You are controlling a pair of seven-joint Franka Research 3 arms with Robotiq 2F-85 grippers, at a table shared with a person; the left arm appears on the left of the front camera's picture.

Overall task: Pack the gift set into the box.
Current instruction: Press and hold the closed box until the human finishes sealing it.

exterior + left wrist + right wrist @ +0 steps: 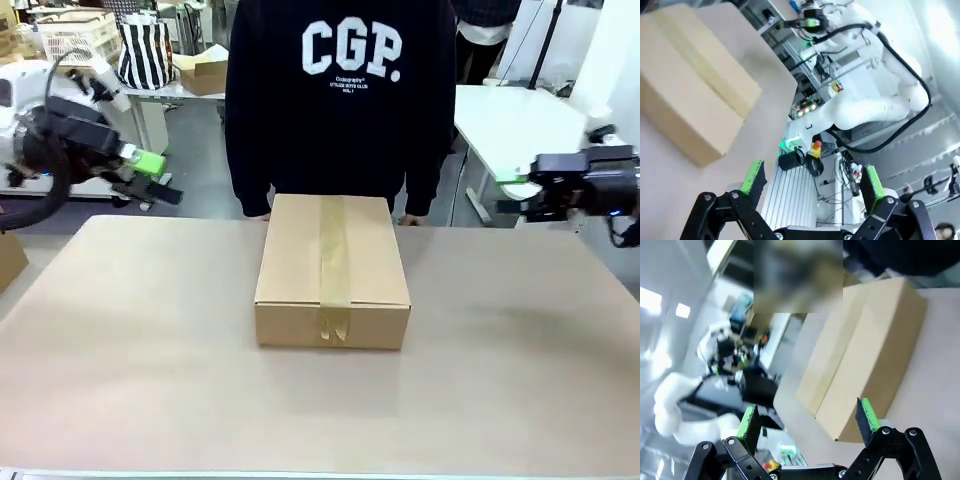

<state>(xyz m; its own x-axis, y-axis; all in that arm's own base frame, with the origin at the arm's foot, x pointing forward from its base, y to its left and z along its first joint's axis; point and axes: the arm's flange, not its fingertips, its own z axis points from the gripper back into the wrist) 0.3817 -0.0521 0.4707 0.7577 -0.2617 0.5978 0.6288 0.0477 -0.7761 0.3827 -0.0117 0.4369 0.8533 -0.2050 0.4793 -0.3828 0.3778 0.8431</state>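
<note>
Both arms hang off the desk's sides, the left tool [812, 182] and the right tool [807, 422] each spread wide and holding nothing. Between them, well apart from either, the box [333, 270] sits closed and taped on the tan desk [150, 350]. Just beyond it stands a person [340, 100] in a dark sweatshirt, white tables behind.

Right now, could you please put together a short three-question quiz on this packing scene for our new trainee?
1. True or false: the box has its top flaps standing open.
2. What does the left pincer hold? A) tape B) nothing C) the box
3. Fill in: the person stands at the ____ side of the table, behind the box.

Key: 1 false, a tape strip runs along the shut top. 2 B, it is open, like the right pincer. 3 far.
</note>
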